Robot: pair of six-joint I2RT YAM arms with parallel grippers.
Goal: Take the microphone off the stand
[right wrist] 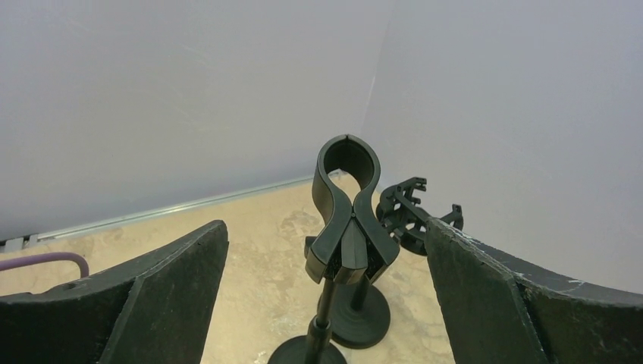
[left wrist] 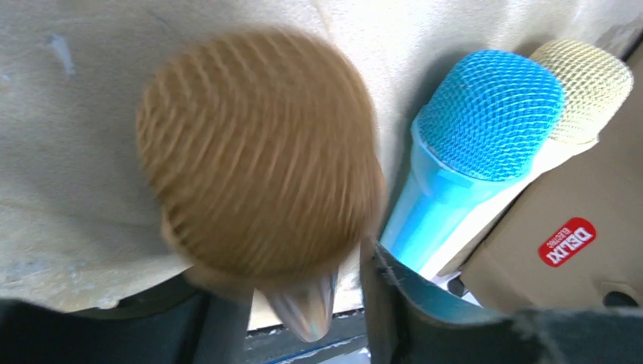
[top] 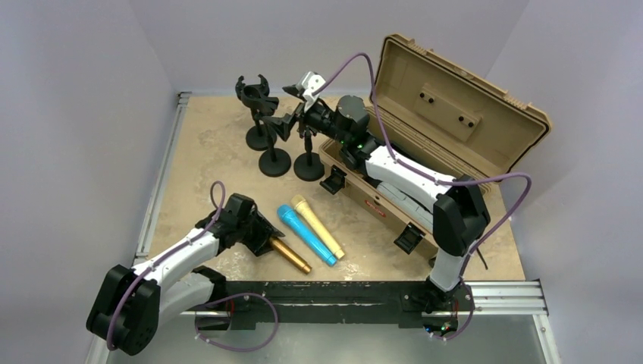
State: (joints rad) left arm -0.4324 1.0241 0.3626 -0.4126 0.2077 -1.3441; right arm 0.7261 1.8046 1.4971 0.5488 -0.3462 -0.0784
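Bronze mesh fills the left wrist view: the bronze microphone is off the stands and sits right at the left tool, low over the table. Its head is blurred, and a sliver of table shows between its neck and the one finger in clear view. We therefore cannot tell whether this tool is clamped on it or slack around it. The right tool is spread wide, with an empty stand clip framed between its fingers and nothing held.

We judge the microphone to be stiff and fairly light, heavier toward the head. Its shaft looks smooth and glossy, so it could slip, and being round it would roll if let go. The mesh would likely dent under pressure, so we would hold it on the shaft just below the head, across the narrow width.

Its long axis lies nearly flat to the table. The head is tucked at the left tool, and the tail reaches out beyond it, away from the stands. It runs roughly parallel to the blue microphone and the yellow microphone, which lie just past the tool's far side.
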